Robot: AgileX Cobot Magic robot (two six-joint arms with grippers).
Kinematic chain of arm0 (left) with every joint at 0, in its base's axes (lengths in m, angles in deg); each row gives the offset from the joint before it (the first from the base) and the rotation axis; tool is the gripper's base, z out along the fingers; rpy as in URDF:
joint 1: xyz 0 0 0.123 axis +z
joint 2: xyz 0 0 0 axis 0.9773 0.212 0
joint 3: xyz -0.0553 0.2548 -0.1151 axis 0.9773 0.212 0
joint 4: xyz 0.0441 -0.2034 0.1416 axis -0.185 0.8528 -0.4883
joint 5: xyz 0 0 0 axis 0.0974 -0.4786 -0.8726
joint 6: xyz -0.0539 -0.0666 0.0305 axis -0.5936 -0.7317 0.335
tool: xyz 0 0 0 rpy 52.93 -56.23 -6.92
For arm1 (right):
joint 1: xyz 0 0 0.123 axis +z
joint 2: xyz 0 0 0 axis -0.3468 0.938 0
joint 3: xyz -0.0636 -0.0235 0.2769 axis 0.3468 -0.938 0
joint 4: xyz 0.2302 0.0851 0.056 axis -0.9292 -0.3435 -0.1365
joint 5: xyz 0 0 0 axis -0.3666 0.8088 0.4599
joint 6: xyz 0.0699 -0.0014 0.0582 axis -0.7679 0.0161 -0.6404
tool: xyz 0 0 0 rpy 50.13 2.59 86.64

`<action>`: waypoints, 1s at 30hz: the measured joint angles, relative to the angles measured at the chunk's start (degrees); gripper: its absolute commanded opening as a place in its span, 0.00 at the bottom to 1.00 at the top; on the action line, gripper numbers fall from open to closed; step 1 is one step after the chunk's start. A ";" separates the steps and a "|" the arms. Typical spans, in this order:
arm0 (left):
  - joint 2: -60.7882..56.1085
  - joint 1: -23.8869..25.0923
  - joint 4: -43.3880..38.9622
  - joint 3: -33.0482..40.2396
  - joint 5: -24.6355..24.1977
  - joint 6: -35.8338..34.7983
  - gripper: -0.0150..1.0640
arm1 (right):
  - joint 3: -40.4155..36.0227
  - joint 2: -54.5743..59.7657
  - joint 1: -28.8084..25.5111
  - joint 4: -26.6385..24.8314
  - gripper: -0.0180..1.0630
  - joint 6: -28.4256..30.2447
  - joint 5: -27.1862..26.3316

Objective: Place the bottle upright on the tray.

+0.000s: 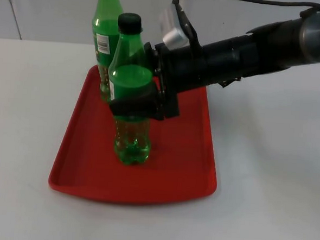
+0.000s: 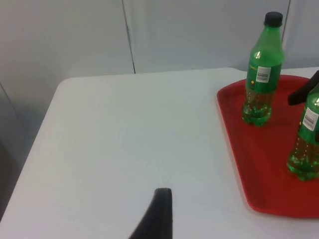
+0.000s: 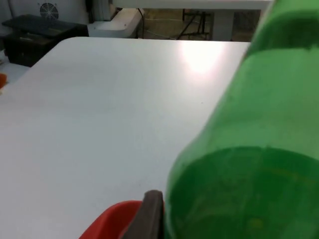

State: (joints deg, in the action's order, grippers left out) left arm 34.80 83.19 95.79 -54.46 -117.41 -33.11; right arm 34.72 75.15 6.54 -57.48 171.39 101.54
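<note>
The right end effector (image 1: 142, 105) clamps a green bottle (image 1: 130, 118) upright on the red tray (image 1: 192, 171), at 6 o'clock from a second bottle (image 1: 105, 40); release gently, then withdraw sideways without tipping either.

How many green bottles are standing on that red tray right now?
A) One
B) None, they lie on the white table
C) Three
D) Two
D: two stand upright on the red tray, the near bottle gripped around its middle by the right tool, and the far bottle behind it, standing free.
</note>
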 measured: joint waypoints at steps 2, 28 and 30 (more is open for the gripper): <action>0.00 0.00 0.00 0.00 0.00 0.15 0.80 | 0.00 0.00 0.00 0.00 0.80 0.00 -0.36; 0.00 0.00 0.00 0.00 0.00 0.94 0.80 | 0.00 0.00 -0.11 8.63 0.99 -1.71 -6.64; 0.00 0.00 0.00 0.00 0.00 0.99 0.80 | 0.00 0.00 -0.11 9.70 0.99 -2.15 -6.92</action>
State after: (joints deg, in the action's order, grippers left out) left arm 34.80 83.19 95.79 -54.46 -117.41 -32.13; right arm 34.72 75.15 6.43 -47.79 169.24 94.62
